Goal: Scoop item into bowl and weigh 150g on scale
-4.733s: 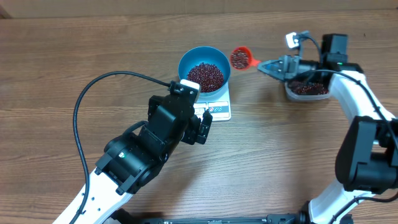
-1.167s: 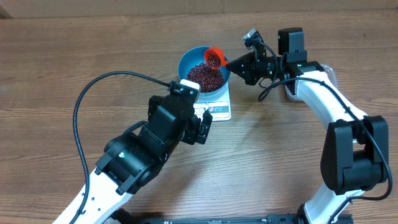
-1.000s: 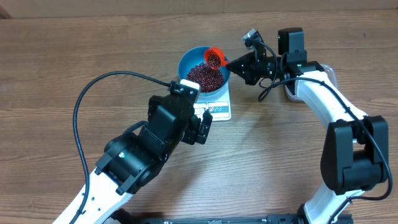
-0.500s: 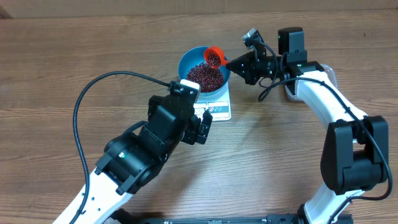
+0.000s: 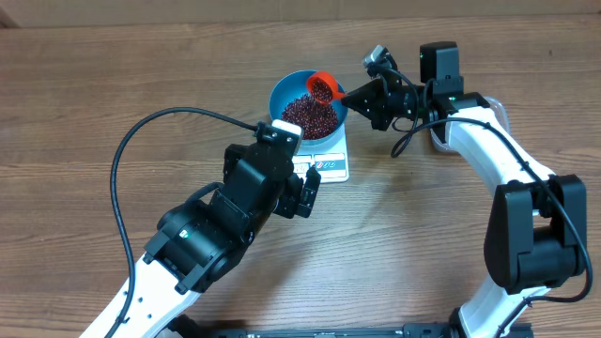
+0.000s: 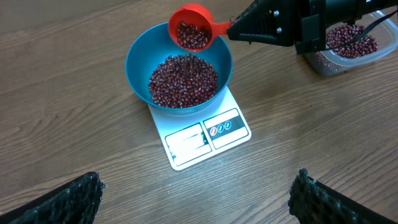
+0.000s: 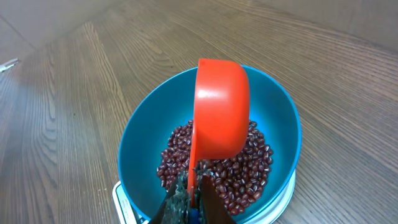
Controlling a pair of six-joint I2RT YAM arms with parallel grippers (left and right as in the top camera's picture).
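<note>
I am holding the left gripper (image 6: 199,208) with its jaws spread wide and empty, hovering on the near side of the scale (image 6: 205,140). I am keeping it off the platform so that it is adding no load. The display digits are too small to make out here.

The bowl (image 6: 138,74) is sitting on the far part of the scale, with the beans (image 6: 183,81) heaped inside. Over its far rim, the right gripper (image 7: 188,202), clamped on the handle, is tipping the red scoop (image 6: 191,28), which is carrying beans.

In my judgement, rolling the wrist slowly, trickling beans and pausing for each reading, is guarding best against overshoot.

The clear tub (image 6: 320,62) of spare beans is standing at far right.
</note>
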